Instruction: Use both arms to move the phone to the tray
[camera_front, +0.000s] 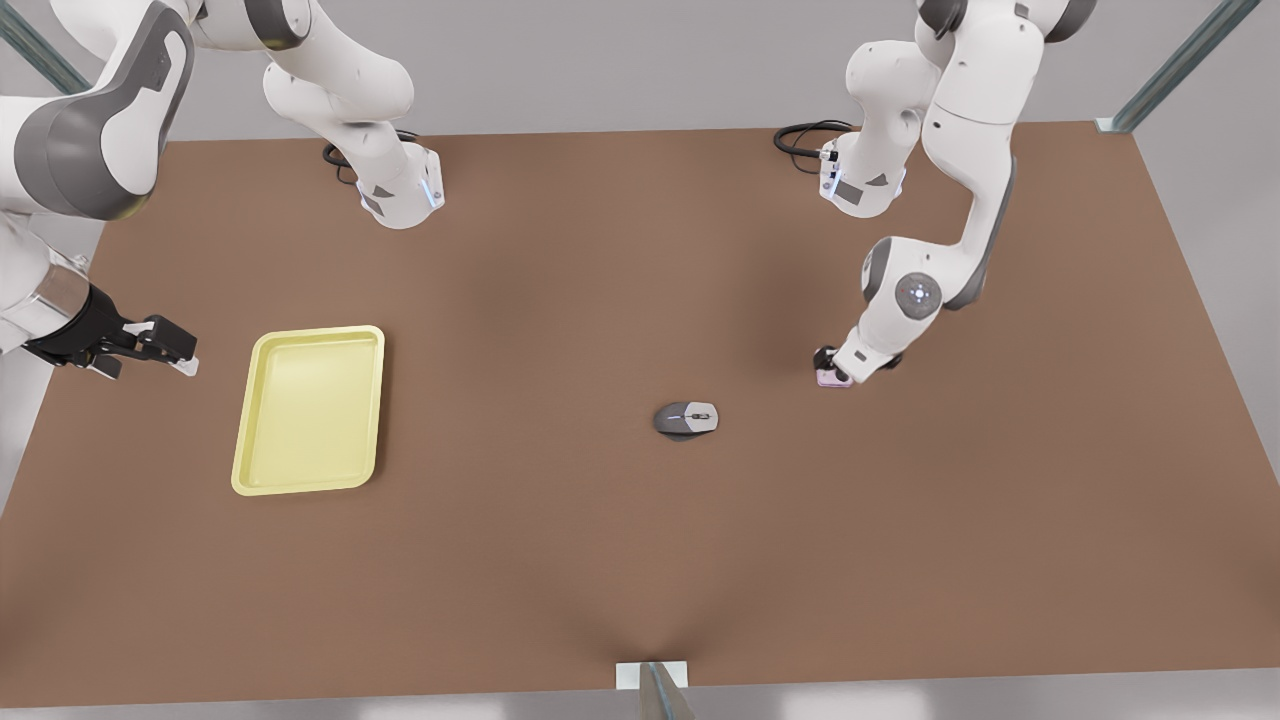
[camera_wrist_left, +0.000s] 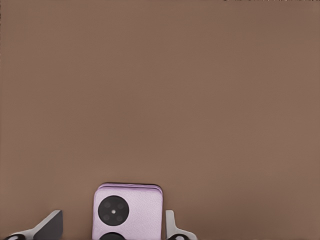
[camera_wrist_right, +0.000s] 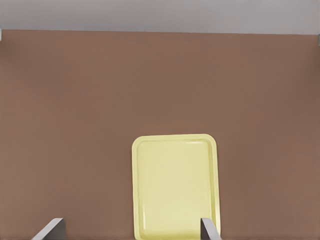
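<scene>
Left hand over the phone, right hand beside the tray.

A mouse (camera_front: 686, 419) lies mid-worktop (camera_front: 620, 560). Toward the right edge, the left hand (camera_front: 833, 366) is down at the phone (camera_front: 832, 379), fingers (camera_wrist_left: 172, 227) spread either side of it and apart from it. Near the left edge, the tray (camera_front: 310, 410) lies flat; the right hand (camera_front: 170, 352) waits beside it, fingers apart.

We see a simulated robot test bench: a bare brown table (camera_front: 600, 540) under grey walls, metal frame struts (camera_front: 1180, 60) at the corners, two arm bases (camera_front: 400, 195) bolted on with cables (camera_front: 805, 135).
</scene>
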